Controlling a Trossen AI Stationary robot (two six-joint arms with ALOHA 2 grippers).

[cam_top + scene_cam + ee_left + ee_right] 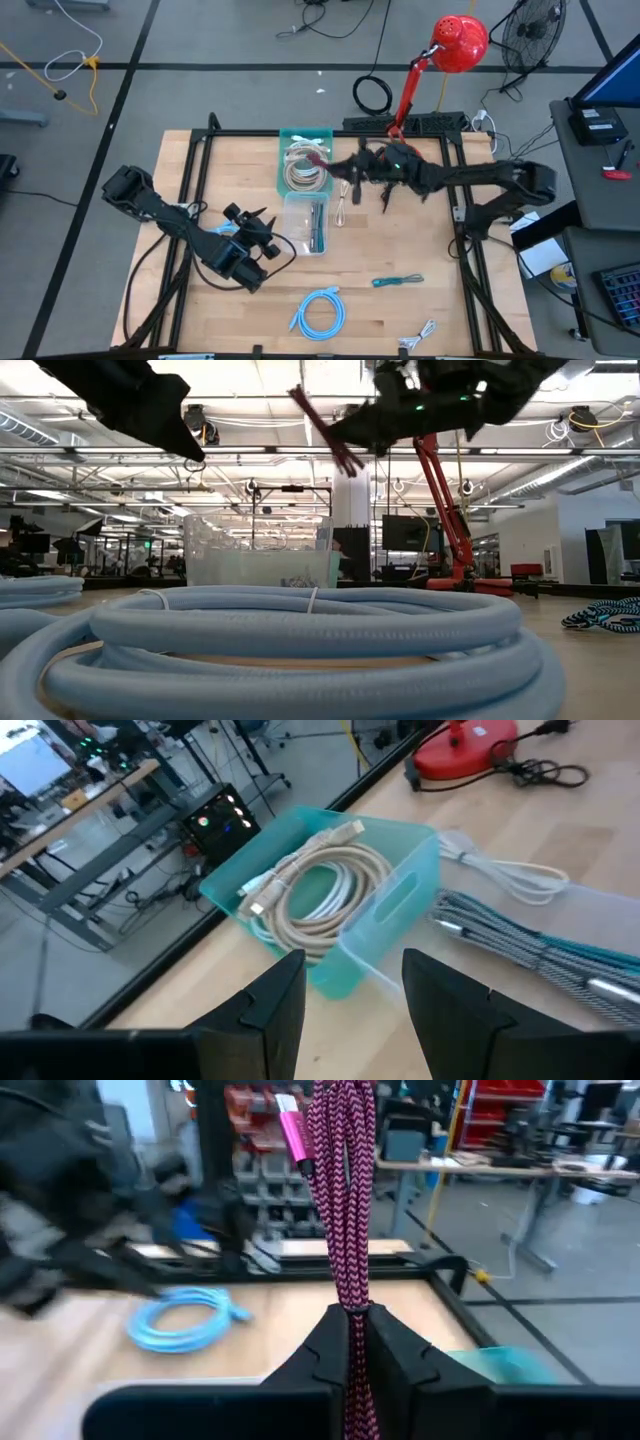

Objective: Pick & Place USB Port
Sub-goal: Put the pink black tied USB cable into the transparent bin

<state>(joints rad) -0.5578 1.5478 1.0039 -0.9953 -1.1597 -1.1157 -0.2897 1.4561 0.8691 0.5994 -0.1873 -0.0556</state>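
Up at upper centre of the overhead frame, right gripper (352, 1342) clamped on a pink braided cable (345, 1200) beside the teal bin (305, 160), left gripper (345, 995) spread, lower left

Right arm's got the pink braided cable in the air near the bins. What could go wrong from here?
1. The right gripper pinches the pink braided cable at one spot, with lengths hanging free on both sides; it could slip or swing.
2. The teal bin already holds a coiled beige cable, so loose ends may drape over the rim.
3. The left gripper waits open close to that bin; the arms could crowd each other.
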